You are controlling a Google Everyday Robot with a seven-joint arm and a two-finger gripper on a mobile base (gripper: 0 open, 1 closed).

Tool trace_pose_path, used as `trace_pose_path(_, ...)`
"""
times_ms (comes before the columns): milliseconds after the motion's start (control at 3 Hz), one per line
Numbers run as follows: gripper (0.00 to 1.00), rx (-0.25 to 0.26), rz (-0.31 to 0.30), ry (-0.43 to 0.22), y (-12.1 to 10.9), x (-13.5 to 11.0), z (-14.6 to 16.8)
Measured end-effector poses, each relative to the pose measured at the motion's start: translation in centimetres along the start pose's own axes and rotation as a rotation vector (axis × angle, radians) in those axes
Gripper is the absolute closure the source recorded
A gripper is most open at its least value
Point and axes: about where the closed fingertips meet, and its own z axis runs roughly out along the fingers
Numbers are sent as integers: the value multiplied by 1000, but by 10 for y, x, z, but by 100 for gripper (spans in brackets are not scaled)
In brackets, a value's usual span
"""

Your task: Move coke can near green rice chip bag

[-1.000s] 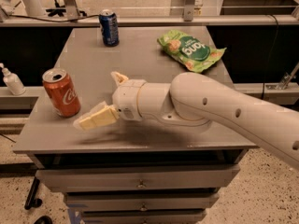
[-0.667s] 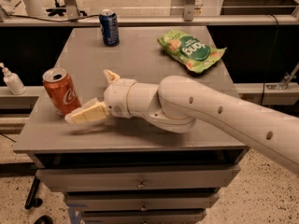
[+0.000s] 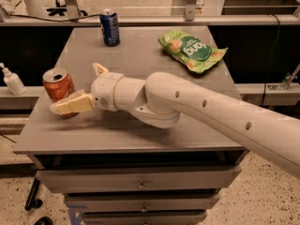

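Observation:
The coke can (image 3: 57, 85), orange-red with a silver top, stands upright near the left edge of the grey table (image 3: 140, 50). My gripper (image 3: 84, 88) is just right of the can and is open. One cream finger (image 3: 71, 105) reaches left across the can's lower front. The other finger (image 3: 99, 69) points up and back, to the right of the can. The jaws are not closed on the can. The green rice chip bag (image 3: 192, 50) lies flat at the table's far right, well away from the can.
A dark blue soda can (image 3: 110, 27) stands at the table's back, a little left of centre. My white arm (image 3: 211, 111) crosses the front right of the table. A small white bottle (image 3: 11, 80) stands on a ledge to the left. Drawers (image 3: 140, 184) sit below.
My gripper has moved left across the table toward the coke can, and its lower finger now overlaps the can's front. The can, the bag and the blue can have not moved.

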Motion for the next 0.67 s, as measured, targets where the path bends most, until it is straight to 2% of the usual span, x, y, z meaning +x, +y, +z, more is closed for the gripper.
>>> trace_pose_path(333, 16, -25, 7, -22, 8, -19, 9)
trace_pose_path(667, 40, -50, 49, -33, 21, -26, 16)
